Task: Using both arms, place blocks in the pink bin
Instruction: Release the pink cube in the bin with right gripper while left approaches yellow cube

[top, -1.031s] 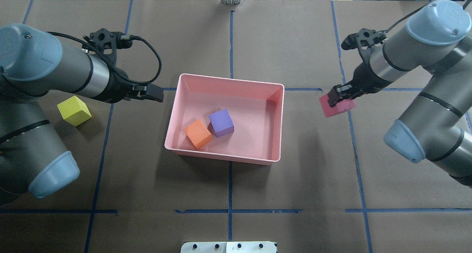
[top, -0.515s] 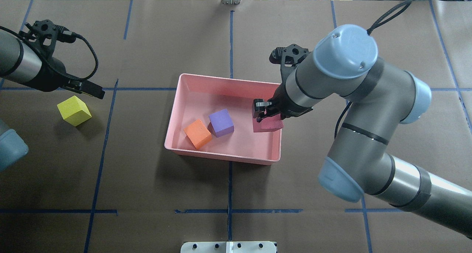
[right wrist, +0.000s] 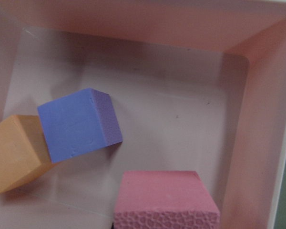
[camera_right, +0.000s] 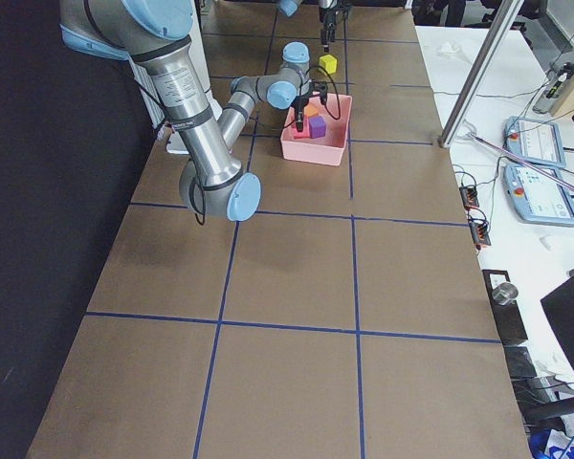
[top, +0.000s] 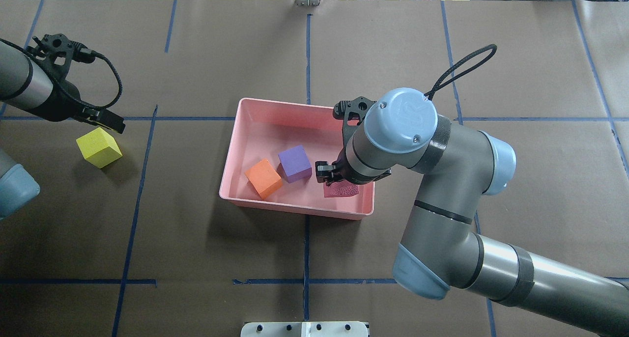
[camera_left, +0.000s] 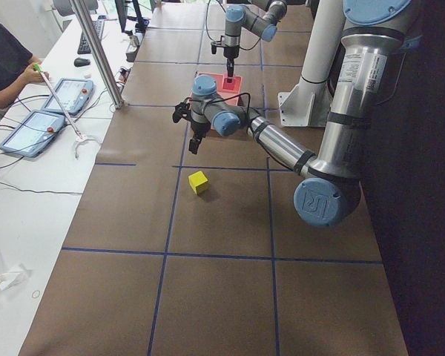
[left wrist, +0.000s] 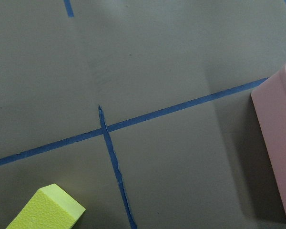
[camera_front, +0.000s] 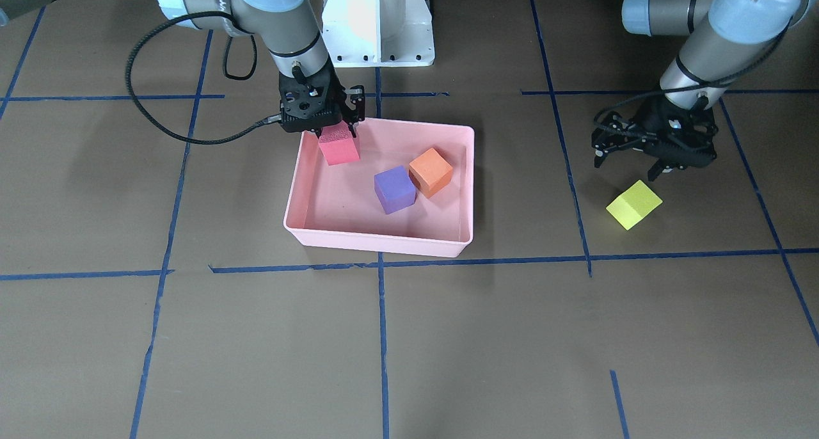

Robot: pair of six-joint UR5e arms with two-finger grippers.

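Right pincer (camera_front: 334, 134) clenching red foam cube (camera_front: 338, 150), holding it inside shallow light-pink plastic bin (camera_front: 377, 244) by corner walls; possibly hovering off floor. Best: lowering gently, opening, lifting straight. Wall crowding one side; touching purple foam cube (camera_front: 393, 189) and orange foam cube (camera_front: 430, 170) leaving open floor between. Left pincer (camera_front: 659, 169), wide open and empty, hanging just beside yellow-green foam cube (camera_front: 633, 203) on brown surface (camera_front: 512, 336).

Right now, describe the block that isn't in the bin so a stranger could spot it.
Start at the pink bin mid-table, then look toward the robot's left, beside the left gripper. There lies the yellow-green block, the only cube outside the bin.
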